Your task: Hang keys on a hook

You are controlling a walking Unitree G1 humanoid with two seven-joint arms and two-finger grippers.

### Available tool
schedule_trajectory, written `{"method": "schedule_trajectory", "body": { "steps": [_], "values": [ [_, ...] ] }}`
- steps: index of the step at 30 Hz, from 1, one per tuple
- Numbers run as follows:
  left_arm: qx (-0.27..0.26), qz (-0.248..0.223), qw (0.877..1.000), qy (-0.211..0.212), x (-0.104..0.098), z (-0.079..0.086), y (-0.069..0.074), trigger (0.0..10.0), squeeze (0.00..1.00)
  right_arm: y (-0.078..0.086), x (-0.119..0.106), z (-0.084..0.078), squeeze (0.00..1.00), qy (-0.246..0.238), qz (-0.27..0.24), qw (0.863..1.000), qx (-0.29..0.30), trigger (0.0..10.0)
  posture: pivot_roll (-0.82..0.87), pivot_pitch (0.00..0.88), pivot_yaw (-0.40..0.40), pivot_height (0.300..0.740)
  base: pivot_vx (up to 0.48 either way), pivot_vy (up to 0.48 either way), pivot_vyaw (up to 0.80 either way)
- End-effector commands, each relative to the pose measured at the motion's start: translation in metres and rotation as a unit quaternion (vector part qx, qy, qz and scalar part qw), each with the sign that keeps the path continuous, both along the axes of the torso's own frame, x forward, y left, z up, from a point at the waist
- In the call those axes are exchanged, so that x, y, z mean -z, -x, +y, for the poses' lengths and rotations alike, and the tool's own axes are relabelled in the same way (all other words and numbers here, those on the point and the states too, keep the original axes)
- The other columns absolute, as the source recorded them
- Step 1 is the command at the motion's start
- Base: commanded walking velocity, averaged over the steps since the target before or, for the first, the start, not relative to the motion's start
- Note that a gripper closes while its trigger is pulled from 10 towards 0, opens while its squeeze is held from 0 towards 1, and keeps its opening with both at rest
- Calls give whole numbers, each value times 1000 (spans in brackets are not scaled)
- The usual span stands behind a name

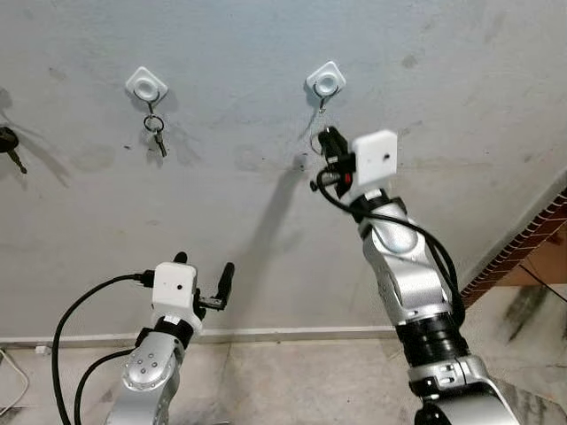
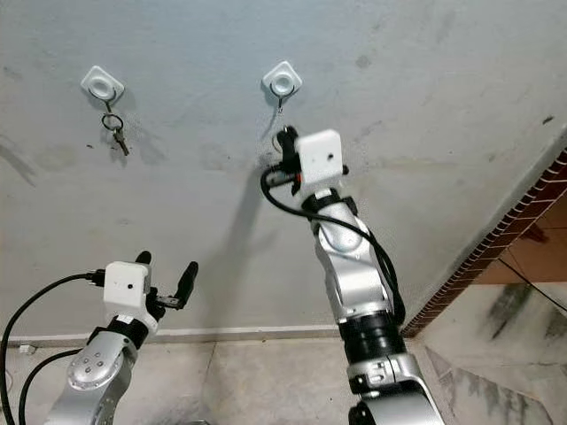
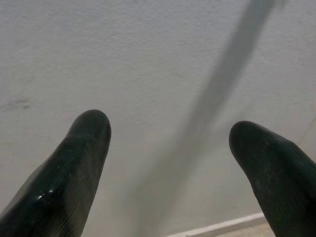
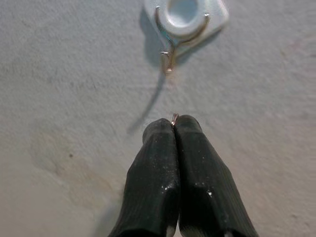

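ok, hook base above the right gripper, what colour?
White, with a metal wire hook hanging from the base. Clearest in the right wrist view.

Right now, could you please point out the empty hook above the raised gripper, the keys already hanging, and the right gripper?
empty hook (image 4: 170,58), right wrist view, its wire prong.
hanging keys (image 1: 156,133), left eye view, the ring and key.
right gripper (image 4: 174,123), right wrist view, between its fingertips.

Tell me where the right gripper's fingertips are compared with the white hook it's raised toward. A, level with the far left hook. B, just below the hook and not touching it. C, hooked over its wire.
B: the right gripper, fingers pressed together, sits just below the white hook, with bare wall between them.
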State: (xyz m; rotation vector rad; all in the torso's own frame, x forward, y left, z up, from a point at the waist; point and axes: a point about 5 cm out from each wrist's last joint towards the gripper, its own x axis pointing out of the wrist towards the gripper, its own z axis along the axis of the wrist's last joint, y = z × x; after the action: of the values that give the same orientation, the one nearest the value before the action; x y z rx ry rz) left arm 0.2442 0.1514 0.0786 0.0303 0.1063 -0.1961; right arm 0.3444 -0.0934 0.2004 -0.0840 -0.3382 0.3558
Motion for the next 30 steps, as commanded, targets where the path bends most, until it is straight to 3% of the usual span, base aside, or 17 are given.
{"method": "schedule_trajectory", "body": {
  "steps": [1, 19, 30],
  "values": [
    [6, 7, 1000, -6, 2, 0, -3, 10000, 0, 3, -10, -2, 0, 2, -21, 1000, 0, 10000, 72, 90, 30, 740, 0, 0, 0],
    [18, 5, 1000, -3, 1, -6, -9, 10000, 0, 6, -44, -8, 0, -1, -78, 997, 22, 10000, 55, 81, 31, 740, 0, 0, 0],
    [15, 5, 1000, -1, 2, -7, -8, 10000, 0, 4, -64, 3, 0, -16, -88, 996, -18, 10000, 62, 85, 26, 740, 0, 0, 0]
  ]
}}
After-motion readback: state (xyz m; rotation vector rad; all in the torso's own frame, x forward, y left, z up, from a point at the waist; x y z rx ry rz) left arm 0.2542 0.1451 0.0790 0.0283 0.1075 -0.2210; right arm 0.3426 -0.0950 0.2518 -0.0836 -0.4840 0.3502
